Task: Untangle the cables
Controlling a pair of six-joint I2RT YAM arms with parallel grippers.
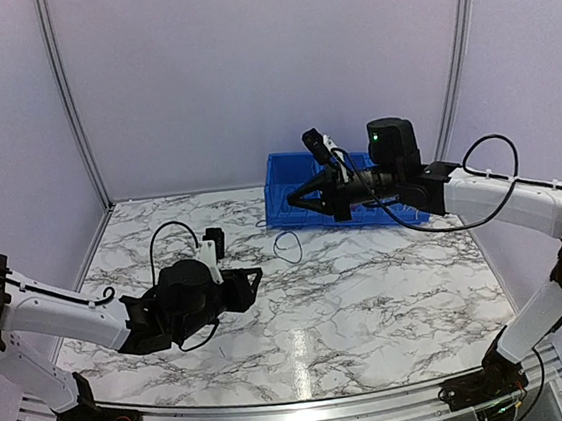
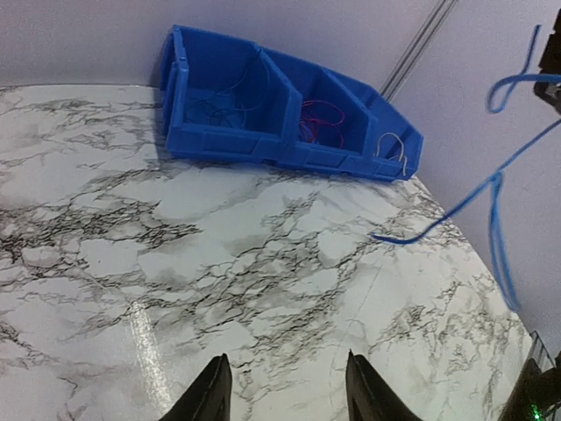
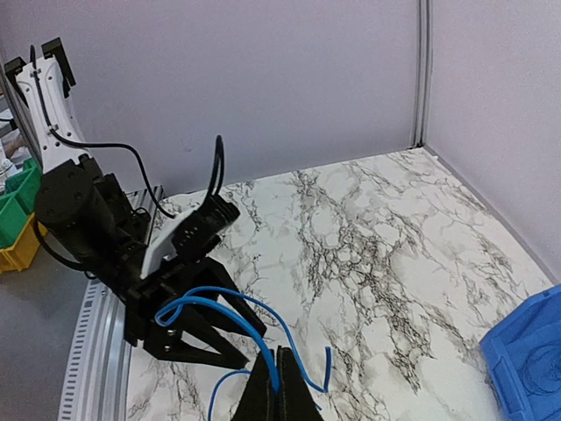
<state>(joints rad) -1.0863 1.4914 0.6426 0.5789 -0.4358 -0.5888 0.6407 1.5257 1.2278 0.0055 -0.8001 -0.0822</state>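
The blue cable (image 2: 493,180) is feather-light, limp and springy. It hangs in curls from your right gripper (image 3: 278,368), whose fingers are pressed together on it, over the table (image 2: 263,263) just in front of the bin (image 2: 228,145). Take hold on a straight run, not a loop, because thin wire will likely slip from a loose pinch. More cables, red ones (image 2: 320,118) among them, lie in the bin's compartments. Your left gripper (image 2: 285,386) stands spread and empty, with open marble ahead. Mind the bin's wall.
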